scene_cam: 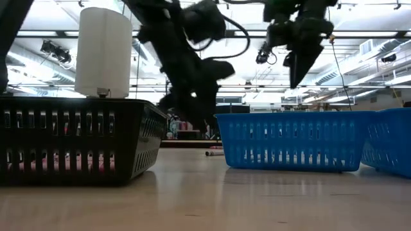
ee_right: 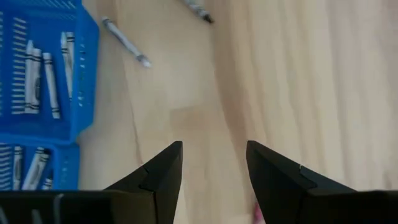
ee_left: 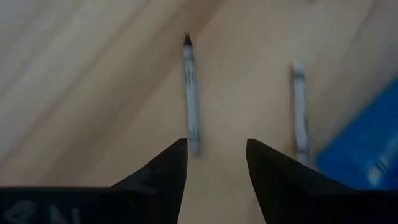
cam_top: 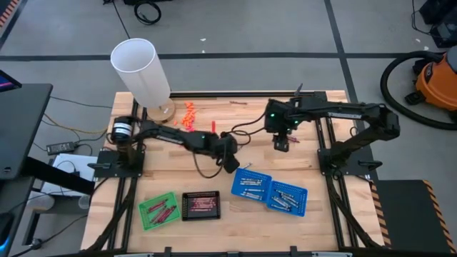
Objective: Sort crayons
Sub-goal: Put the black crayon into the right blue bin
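Observation:
Two pale grey crayons lie loose on the wooden table just ahead of my left gripper: one crayon with a dark tip, the other crayon beside a blue basket. My left gripper stands open above the table near its middle. My right gripper hangs open higher up, right of centre, over bare wood. It sees the same loose grey crayon and several grey crayons lying in the blue basket. A dark red crayon lies near the far edge.
Two blue baskets stand front right, a black basket and a green basket front left. A white cylinder and a heap of orange pieces are at the far left. In the low view a crayon lies between baskets.

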Robot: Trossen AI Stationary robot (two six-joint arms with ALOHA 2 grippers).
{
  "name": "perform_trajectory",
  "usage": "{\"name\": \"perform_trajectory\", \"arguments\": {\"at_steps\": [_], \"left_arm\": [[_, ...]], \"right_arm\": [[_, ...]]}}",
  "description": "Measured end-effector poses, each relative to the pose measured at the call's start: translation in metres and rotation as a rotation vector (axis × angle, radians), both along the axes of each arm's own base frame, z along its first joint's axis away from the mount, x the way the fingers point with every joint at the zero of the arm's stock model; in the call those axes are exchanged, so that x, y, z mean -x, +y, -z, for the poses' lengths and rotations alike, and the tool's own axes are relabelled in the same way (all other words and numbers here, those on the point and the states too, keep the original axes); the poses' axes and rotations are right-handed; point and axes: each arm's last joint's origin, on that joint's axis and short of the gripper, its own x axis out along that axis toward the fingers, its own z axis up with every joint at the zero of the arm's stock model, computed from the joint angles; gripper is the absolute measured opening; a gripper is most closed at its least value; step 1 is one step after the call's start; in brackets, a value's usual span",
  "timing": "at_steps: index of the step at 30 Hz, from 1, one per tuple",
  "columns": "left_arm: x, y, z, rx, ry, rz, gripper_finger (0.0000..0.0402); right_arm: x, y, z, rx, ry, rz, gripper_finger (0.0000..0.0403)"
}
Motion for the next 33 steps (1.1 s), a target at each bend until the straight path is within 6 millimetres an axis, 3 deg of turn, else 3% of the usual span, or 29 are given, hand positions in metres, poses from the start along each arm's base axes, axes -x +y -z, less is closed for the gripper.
{"name": "perform_trajectory", "arguments": {"at_steps": [10, 16, 24, 33], "left_arm": [[-0.019, 0.031, 0.027, 0.002, -0.033, 0.014, 0.0170], [-0.019, 0.029, 0.041, 0.036, 0.019, 0.051, 0.0119], [-0.015, 0.023, 0.037, 0.045, 0.039, 0.057, 0.0014], [-0.009, 0.020, 0.010, 0.076, -0.006, 0.111, 0.0014]], "right_arm": [[0.048, -0.003, -0.045, 0.084, -0.186, 0.143, 0.0186], [0.064, 0.000, -0.057, 0.129, -0.245, 0.191, 0.0186], [0.064, -0.001, -0.059, 0.155, -0.264, 0.202, 0.0186], [0.061, -0.002, -0.061, 0.158, -0.306, 0.220, 0.0186]]}}
